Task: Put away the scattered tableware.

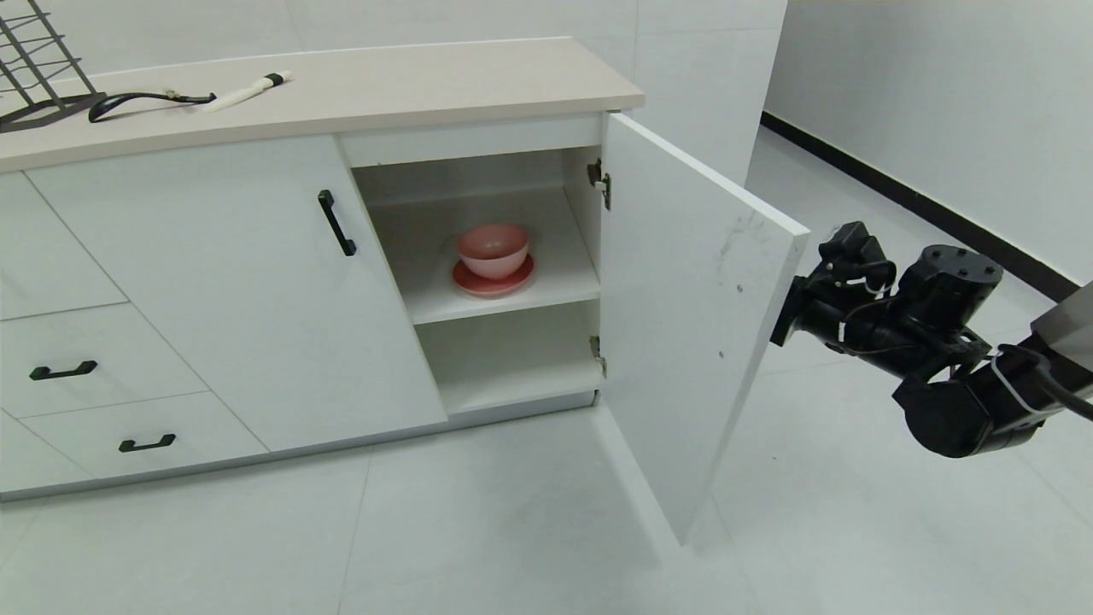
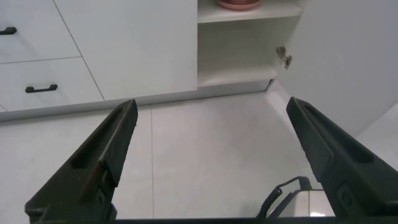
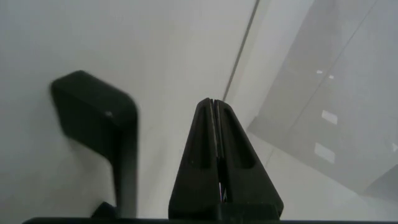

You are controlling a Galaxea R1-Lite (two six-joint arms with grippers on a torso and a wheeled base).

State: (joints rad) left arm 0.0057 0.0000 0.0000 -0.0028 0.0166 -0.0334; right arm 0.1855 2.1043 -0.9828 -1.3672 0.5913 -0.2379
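Note:
A pink bowl point(image 1: 493, 248) rests on a red plate point(image 1: 491, 282) on the upper shelf of the open cabinet point(image 1: 504, 299); the plate's edge point(image 2: 238, 4) also peeks into the left wrist view. The cabinet door point(image 1: 683, 307) stands swung out. My right arm point(image 1: 897, 329) is behind the door's outer face. My right gripper point(image 3: 214, 109) is shut, its fingers pressed together beside the door's black handle point(image 3: 93, 118), with nothing between them. Well above the floor in front of the cabinet, my left gripper point(image 2: 212, 106) is open and holds nothing.
On the countertop point(image 1: 384, 85) lie a wire dish rack point(image 1: 34, 68), a black cord point(image 1: 137, 101) and a white utensil point(image 1: 248, 90). The left cabinet door point(image 1: 213, 299) is closed, with drawers point(image 1: 64, 370) beside it. The tiled floor point(image 1: 470, 530) spreads in front.

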